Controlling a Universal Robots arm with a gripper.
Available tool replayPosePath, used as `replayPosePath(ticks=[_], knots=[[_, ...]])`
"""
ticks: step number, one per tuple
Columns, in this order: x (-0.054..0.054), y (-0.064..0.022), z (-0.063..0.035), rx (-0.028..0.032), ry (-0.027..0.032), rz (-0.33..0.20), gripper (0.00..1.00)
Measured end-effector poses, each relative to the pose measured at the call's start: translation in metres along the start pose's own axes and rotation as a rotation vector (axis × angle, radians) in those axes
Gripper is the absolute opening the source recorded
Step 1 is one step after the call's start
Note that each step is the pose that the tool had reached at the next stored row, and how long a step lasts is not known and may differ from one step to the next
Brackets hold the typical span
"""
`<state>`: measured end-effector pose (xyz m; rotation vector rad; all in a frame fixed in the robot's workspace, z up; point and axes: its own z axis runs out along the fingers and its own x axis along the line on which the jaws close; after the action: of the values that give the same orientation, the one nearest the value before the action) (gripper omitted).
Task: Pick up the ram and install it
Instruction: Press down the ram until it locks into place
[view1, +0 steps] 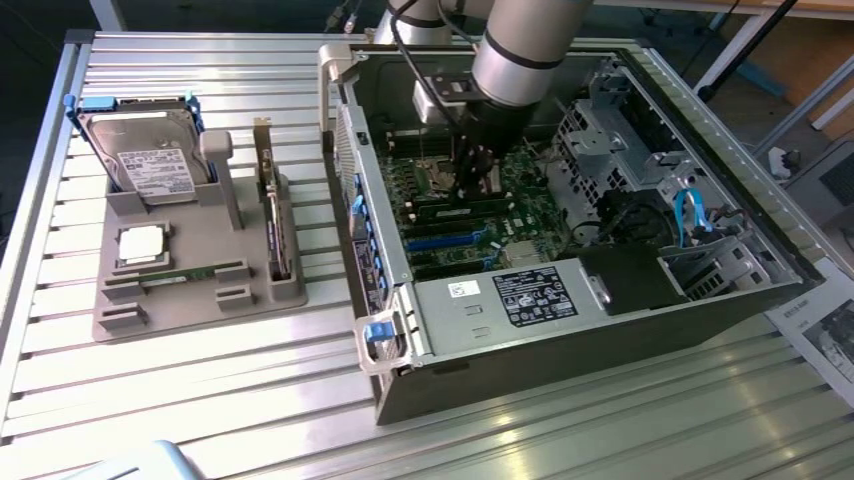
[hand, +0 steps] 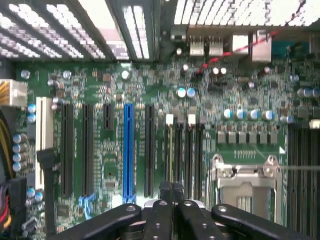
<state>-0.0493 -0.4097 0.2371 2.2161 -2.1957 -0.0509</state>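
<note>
Inside the open computer case (view1: 441, 345), my gripper (view1: 470, 188) hangs low over the green motherboard (view1: 521, 215). The wrist view has its black fingertips pressed together, so the gripper (hand: 172, 189) is shut with nothing visible between them. Directly below them runs a row of black memory slots with white latches (hand: 169, 119). A thin green-gold edge, which looks like the ram (hand: 171, 150) seen edge-on, stands in one of these slots. I cannot tell whether the fingertips touch it. A second green ram stick (view1: 184, 273) lies in the grey holder (view1: 200, 305) on the table.
The empty silver processor socket (hand: 245, 187) sits beside the memory slots, with a blue expansion slot (hand: 128, 150) on their other side. The holder also carries a hard drive (view1: 147, 150), a square processor (view1: 143, 245) and an upright expansion card (view1: 274, 225). Cables and a drive cage (view1: 707, 250) crowd the case's right.
</note>
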Motion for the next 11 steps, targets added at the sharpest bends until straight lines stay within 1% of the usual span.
replayPosePath(ticks=[2,4,6,9,11], knots=[[0.0,0.0102,0.0006,0.003,-0.0001,0.0,0.1],[0.0,0.0176,0.001,0.0049,-0.0001,0.0,0.1],[0.0,0.0278,0.0016,0.0065,0.0,0.0,0.1],[0.0,0.036,0.002,0.0078,0.0,0.0,0.1],[0.0,0.0373,0.0021,0.0081,0.0,0.0,0.1]])
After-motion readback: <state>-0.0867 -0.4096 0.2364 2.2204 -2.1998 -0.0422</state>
